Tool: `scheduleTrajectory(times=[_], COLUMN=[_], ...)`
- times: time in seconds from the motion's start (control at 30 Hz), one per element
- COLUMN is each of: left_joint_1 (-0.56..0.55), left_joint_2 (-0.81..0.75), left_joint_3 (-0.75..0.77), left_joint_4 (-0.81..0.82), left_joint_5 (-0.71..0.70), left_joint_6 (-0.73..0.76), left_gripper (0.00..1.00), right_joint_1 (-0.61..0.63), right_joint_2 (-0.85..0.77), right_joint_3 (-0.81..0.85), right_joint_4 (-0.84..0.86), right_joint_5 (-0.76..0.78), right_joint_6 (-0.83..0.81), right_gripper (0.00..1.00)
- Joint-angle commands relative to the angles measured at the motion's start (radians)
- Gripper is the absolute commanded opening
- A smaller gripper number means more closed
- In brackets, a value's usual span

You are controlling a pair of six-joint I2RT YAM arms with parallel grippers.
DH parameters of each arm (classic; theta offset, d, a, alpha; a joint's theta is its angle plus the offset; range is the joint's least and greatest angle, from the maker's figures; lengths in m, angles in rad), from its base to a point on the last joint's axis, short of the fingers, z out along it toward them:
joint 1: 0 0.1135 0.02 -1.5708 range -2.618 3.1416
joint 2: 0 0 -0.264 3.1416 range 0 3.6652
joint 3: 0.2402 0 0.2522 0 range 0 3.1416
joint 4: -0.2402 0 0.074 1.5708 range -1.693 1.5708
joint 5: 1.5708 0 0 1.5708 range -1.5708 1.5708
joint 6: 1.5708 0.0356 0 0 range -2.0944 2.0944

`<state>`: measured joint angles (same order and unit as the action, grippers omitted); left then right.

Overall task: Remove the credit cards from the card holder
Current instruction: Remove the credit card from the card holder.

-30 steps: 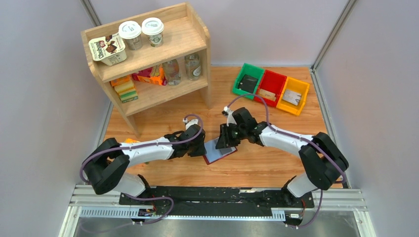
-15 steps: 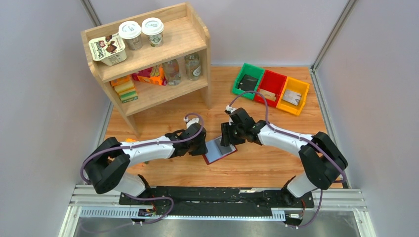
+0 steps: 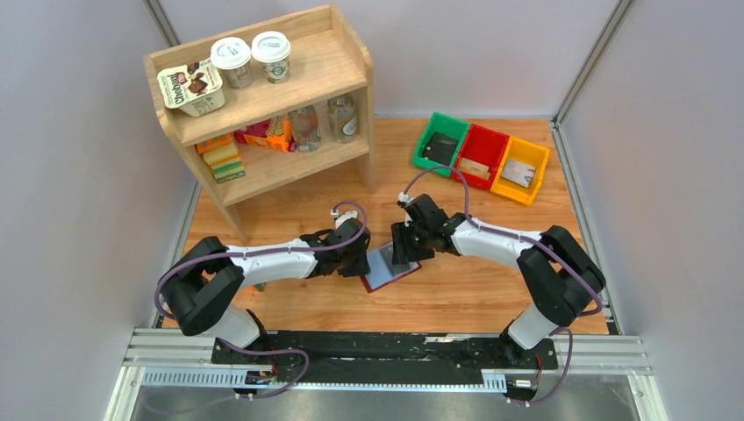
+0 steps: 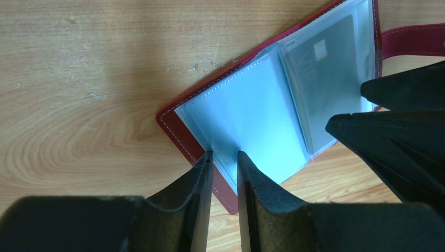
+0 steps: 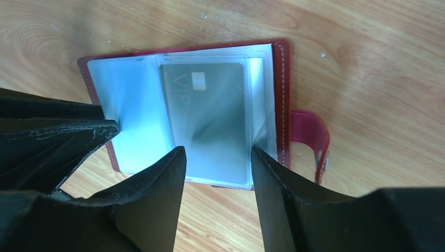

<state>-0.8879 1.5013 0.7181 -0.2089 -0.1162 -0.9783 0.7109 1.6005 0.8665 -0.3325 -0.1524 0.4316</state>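
Now that the right gripper [image 5: 216,157] has been opened wider, its jaws are spread astride the grey card [image 5: 207,118] still sleeved in the open card holder [image 4: 191,144], whose edge lies under the left gripper's parted fingers.

The overhead view is evenly and brightly lit, sharp throughout, with only soft shadows under both arms and slight bowing of straight lines toward the edges. In both wrist views the black fingers [image 4: 252,184] nearest the lens are dark, underexposed and a little soft, and they throw a diffuse shadow onto the wood just ahead of them. Beyond the right gripper [image 5: 218,173] the clear sleeves [image 5: 131,113] of the card holder [image 5: 283,94] wash out to a pale blue-white glare, with a soft sheen across the grey card [image 5: 210,115].
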Motion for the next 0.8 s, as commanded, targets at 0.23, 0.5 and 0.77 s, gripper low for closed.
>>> scheduleTrajectory(times=[0.23, 0.5, 0.77], left_joint_1=[-0.005, -0.005, -0.005], left_joint_2=[0.046, 0.048, 0.028], left_joint_3=[0.001, 0.000, -0.012], left_joint_4=[0.019, 0.025, 0.032], left_joint_5=[0.027, 0.032, 0.023], left_joint_6=[0.006, 0.004, -0.010], left_gripper=[0.27, 0.26, 0.26], right_joint_1=[0.001, 0.002, 0.015], right_joint_2=[-0.059, -0.135, -0.096], right_joint_3=[-0.003, -0.020, -0.035], right_joint_4=[0.108, 0.170, 0.220], right_joint_5=[-0.179, -0.272, -0.312], right_joint_6=[0.027, 0.070, 0.099], right_gripper=[0.39, 0.29, 0.29])
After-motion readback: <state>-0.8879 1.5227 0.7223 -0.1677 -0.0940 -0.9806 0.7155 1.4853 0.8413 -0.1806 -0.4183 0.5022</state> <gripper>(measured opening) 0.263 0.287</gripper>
